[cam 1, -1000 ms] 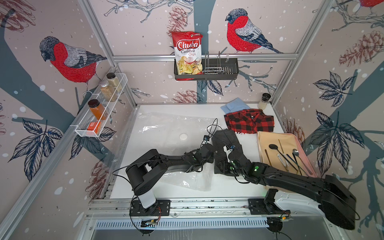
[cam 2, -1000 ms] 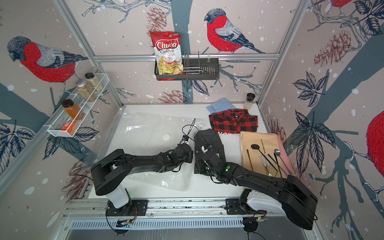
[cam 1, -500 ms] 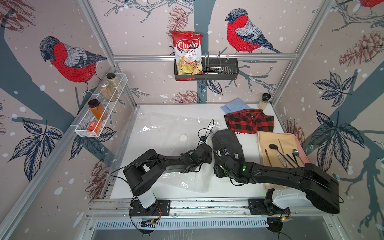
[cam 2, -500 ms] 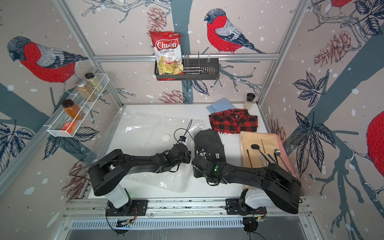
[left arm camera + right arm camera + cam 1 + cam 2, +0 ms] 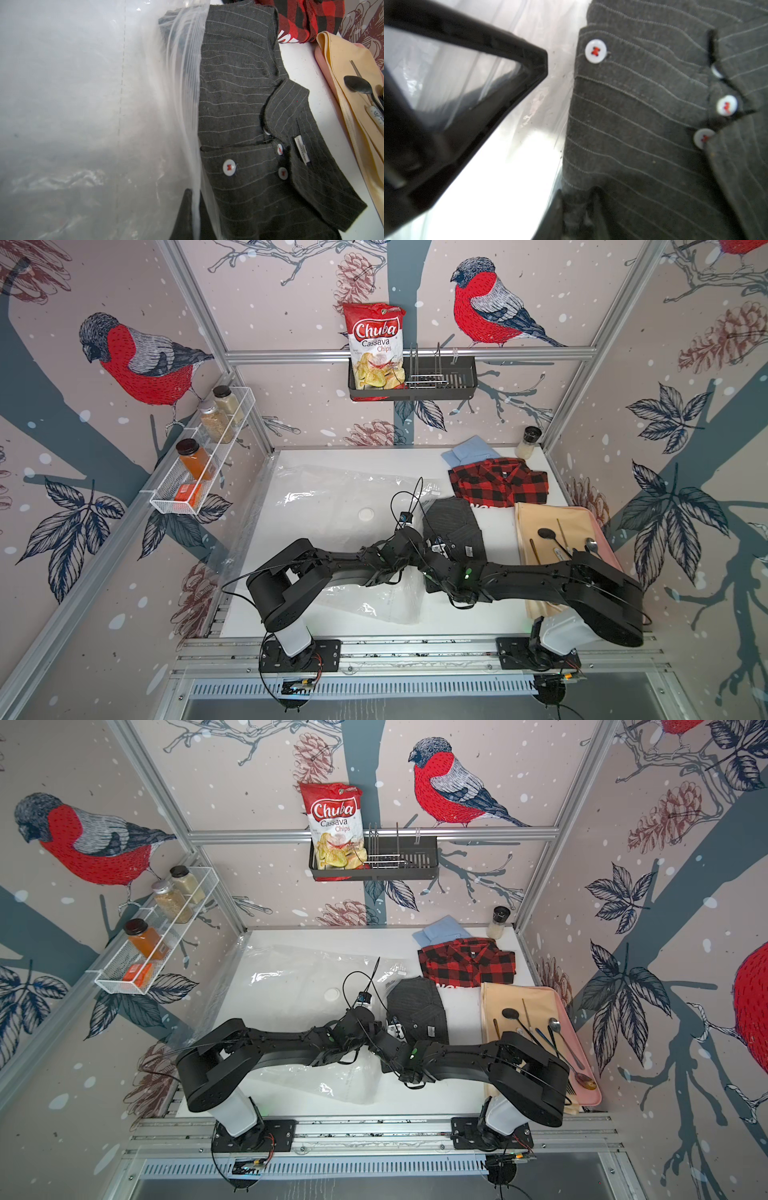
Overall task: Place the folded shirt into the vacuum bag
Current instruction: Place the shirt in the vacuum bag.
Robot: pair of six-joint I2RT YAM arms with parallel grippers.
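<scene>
While the shirt [image 5: 455, 522] lies folded, collar up, on the table [image 5: 457, 616] just right of the bag [image 5: 332, 497], one edge sits under the bag's lifted zip lip [image 5: 187, 62] and its far corner shows through the plastic; most of it is outside the bag. The bag spreads flat over the table's left half, with its round valve [image 5: 366, 513] facing up. The left gripper [image 5: 195, 218] has its fingers [image 5: 185, 207] pressed together on the zip lip, plastic running between them. Beside it, the right gripper [image 5: 577, 209] is closing its fingers [image 5: 555, 212] on a bunched bit of the shirt's edge near the white buttons. Both arms reach in low from the front and meet at that edge. Behind the shirt lie a plaid shirt [image 5: 498, 485] and a blue cloth [image 5: 469, 454], with a jar [image 5: 530, 443] in the far corner. To the right, a tray [image 5: 592, 1094] holds a yellow cloth [image 5: 552, 518] and spoons [image 5: 545, 534]
</scene>
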